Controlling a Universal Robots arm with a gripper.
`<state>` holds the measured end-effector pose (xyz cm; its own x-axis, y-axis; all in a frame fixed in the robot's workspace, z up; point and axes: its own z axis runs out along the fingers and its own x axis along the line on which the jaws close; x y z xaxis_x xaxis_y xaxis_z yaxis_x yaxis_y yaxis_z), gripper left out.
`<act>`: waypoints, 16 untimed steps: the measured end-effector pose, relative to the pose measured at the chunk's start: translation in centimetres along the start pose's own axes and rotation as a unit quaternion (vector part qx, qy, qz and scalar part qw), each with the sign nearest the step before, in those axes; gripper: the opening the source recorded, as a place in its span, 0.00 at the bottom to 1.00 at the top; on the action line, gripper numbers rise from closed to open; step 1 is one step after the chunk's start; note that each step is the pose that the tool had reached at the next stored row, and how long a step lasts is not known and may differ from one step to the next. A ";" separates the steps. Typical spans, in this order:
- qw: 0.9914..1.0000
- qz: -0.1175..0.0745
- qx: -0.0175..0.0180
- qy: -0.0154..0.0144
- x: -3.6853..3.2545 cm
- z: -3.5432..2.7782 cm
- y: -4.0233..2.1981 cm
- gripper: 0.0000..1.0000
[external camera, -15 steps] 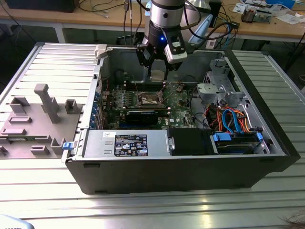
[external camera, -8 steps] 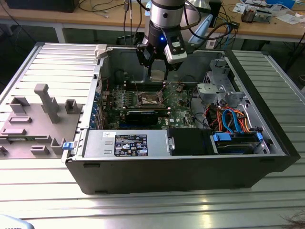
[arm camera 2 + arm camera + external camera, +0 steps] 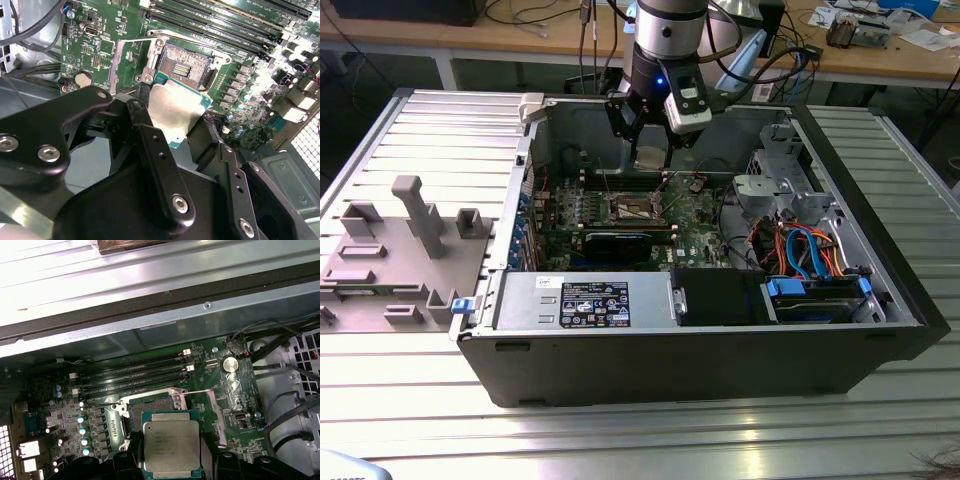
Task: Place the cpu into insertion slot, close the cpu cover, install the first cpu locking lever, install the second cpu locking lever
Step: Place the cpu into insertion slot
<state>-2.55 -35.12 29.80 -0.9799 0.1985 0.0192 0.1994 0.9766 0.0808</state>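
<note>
The small, flat, square cpu [image 3: 171, 446], its silvery-grey lid faintly printed and green-edged, is clamped between the fingers of the black gripper [image 3: 172, 112] just above the dark, metal-rimmed insertion slot [image 3: 187, 67], which lies uncovered. A black-and-white printed label [image 3: 594, 303] is borne by the grey metal power supply [image 3: 520, 300].

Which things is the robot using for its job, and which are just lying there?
For the job:
tool, shut on the cpu
cpu
slot, open

Just there:
battery
memory slots
cables
power supply
grey holders
</note>
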 end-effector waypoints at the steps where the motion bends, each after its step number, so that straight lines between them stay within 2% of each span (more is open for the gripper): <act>1: 1.000 0.001 0.000 0.000 0.00 0.00 0.00 0.55; 16: 1.000 0.007 0.000 -0.001 0.00 0.02 0.00 0.55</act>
<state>-2.55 -35.12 29.78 -0.9768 0.2133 0.0192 0.2141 0.9735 0.0808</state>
